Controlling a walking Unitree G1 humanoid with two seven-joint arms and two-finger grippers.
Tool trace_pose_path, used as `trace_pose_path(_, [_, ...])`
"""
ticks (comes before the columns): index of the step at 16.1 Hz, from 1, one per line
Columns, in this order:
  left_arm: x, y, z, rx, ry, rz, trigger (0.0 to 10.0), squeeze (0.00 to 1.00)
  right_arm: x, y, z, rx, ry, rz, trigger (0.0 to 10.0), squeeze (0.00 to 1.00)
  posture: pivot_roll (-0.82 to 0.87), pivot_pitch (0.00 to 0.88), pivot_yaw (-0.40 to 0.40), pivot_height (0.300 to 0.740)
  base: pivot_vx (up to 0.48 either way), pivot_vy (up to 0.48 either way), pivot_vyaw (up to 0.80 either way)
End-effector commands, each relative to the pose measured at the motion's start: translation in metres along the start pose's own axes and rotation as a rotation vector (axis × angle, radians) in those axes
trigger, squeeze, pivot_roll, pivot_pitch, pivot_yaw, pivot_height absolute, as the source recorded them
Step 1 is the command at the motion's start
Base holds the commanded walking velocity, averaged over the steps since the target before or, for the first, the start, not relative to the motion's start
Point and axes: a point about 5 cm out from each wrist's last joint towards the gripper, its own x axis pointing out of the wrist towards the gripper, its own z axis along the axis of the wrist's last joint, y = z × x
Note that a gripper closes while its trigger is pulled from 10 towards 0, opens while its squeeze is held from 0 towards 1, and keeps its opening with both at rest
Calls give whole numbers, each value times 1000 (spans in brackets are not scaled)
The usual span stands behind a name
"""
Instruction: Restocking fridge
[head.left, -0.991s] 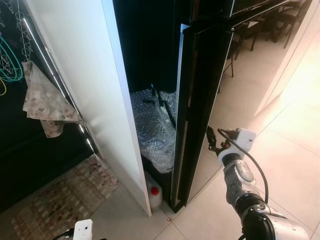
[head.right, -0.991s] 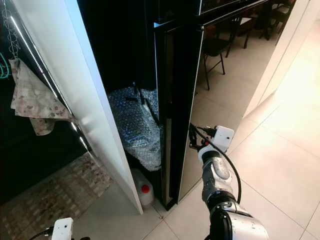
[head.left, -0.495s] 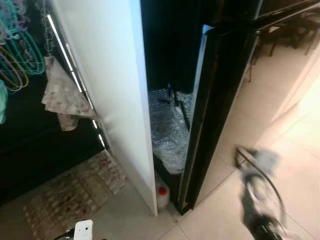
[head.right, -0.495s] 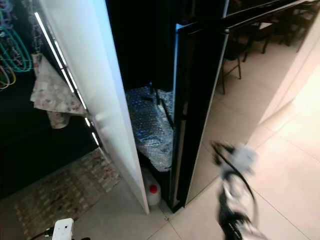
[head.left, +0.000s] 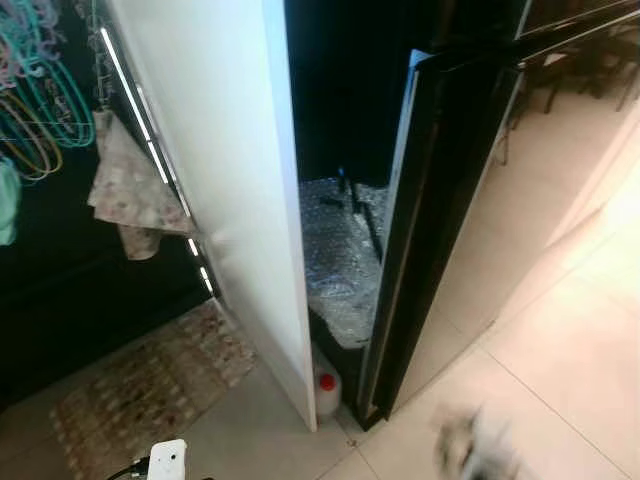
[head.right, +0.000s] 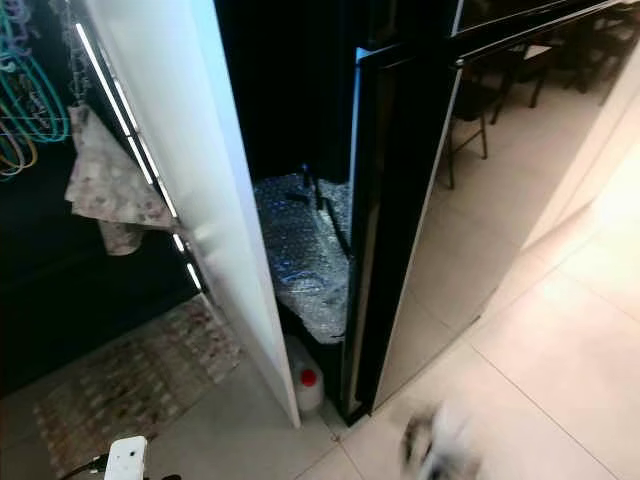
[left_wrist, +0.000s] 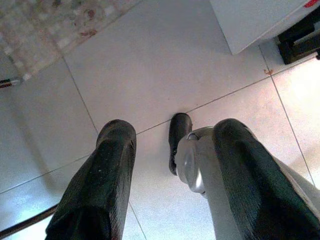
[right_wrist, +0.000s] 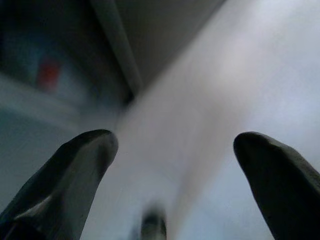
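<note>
The tall glossy black fridge door (head.left: 440, 200) stands shut at your one o'clock, beside a white panel (head.left: 230, 180). Your right gripper (right_wrist: 175, 165), jaws spread and empty, blurs low at five o'clock; steady it before reaching for the door edge. The left gripper (left_wrist: 170, 165) hangs released over floor tiles (left_wrist: 125, 75).

My right arm (head.left: 470, 452) is just a motion-blurred smear at 5 o'clock, the dark gap beside the fridge holds bubble wrap, and the red-capped jug (head.right: 306, 387) is half hidden behind the white door (head.left: 225, 170)
</note>
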Motion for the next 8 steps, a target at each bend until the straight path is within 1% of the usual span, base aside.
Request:
trace_pose_path(1, [-1, 4, -5, 3, 18, 16, 10000, 0, 0, -1, -4, -28, 31, -10, 10000, 0, 10, 0, 35, 740, 0, 0, 0])
trace_pose_path(2, [-1, 4, -5, -2, 16, 18, 10000, 0, -1, 7, -8, -11, 38, 9, 10000, 0, 5, 0, 40, 740, 0, 0, 0])
trace_pose_path(3, [-1, 4, -5, -2, 16, 18, 10000, 0, -1, 12, -8, -5, 31, 33, 10000, 0, -4, 0, 44, 740, 0, 0, 0])
trace_pose_path(4, [-1, 4, -5, 1, 17, 17, 10000, 0, -1, 16, -8, -26, 35, 56, 10000, 0, -7, 0, 45, 740, 0, 0, 0])
trace_pose_path(5, [-1, 4, -5, 3, 18, 16, 10000, 0, 0, 17, -6, -48, 36, 64, 10000, 0, -6, 0, 43, 740, 0, 0, 0])
trace_pose_path(8, [-1, 5, -3, 12, 10, 28, 10000, 0, 2, 19, 5, -50, 15, 72, 10000, 0, -5, 0, 40, 740, 0, 0, 0])
